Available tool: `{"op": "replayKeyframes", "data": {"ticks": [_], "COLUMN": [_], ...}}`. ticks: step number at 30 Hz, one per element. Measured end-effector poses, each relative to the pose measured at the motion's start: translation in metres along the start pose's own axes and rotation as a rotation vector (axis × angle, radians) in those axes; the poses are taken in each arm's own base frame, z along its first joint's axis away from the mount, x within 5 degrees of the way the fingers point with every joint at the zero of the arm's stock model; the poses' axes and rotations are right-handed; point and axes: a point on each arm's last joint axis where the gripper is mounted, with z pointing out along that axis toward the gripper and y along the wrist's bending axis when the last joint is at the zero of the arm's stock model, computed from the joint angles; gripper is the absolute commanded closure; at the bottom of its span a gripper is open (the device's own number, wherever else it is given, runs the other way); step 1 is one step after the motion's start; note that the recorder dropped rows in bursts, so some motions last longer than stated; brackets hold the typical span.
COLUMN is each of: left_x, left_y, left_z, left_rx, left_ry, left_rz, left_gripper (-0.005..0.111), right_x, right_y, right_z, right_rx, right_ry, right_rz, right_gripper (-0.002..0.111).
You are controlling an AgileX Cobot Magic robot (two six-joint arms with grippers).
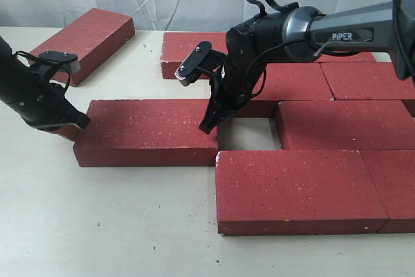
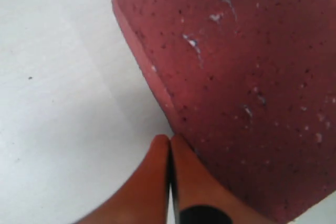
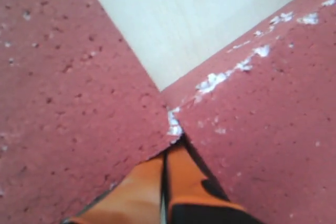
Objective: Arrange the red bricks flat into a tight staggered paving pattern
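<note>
Exterior view: closed left gripper (image 1: 81, 123) butts the loose brick (image 1: 149, 139); reckon it needs shoving into the gap (image 1: 248, 135) beside the closed right gripper (image 1: 207, 126).

Eight, perhaps nine, red bricks (image 1: 298, 189) — one left end effector (image 1: 82, 122), one right end effector (image 1: 206, 126).

Left hand (image 1: 78, 123), right hand (image 1: 209, 123): both closed, angled down.

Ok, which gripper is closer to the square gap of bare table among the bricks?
Right. The right gripper sits beside the gap, at one end of the long brick; the left gripper is at its other end.
</note>
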Motion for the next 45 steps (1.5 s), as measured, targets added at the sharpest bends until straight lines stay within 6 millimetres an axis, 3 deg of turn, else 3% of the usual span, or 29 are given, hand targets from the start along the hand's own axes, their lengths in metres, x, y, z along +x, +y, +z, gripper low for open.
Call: {"op": "replayKeyframes", "data": {"ticks": [11,17,23,30,36,39,45], "left_x": [0.000,-0.002,-0.002,-0.005,-0.007,-0.009,-0.012], "left_y": [-0.006,-0.007,-0.008,-0.010,-0.016,-0.024,-0.040], "left_z": [0.000,0.000,0.000,0.000,0.001,0.008,0.025], "left_rx": [0.072,0.092,0.093,0.117,0.133,0.138,0.146], "left_ry": [-0.005,-0.025,-0.026,-0.058,-0.069,-0.058,-0.029], "left_rz": [0.037,0.056,0.056,0.056,0.079,0.104,0.149], "left_gripper": [0.107,0.107,0.107,0.107,0.107,0.107,0.107], "right_x": [0.013,0.022,0.023,0.062,0.076,0.078,0.078], "right_y": [-0.002,-0.014,-0.021,-0.040,-0.038,-0.035,-0.035], "right_z": [-0.001,-0.004,-0.044,-0.089,-0.141,-0.153,-0.156], "right_rx": [0.021,0.161,0.182,0.186,0.230,0.244,0.248], "right_ry": [0.138,0.244,0.195,0.063,-0.088,-0.141,-0.163], "right_rz": [-0.074,-0.045,0.041,0.196,0.245,0.248,0.252], "right_gripper": [0.109,0.109,0.109,0.109,0.109,0.109,0.109]}}
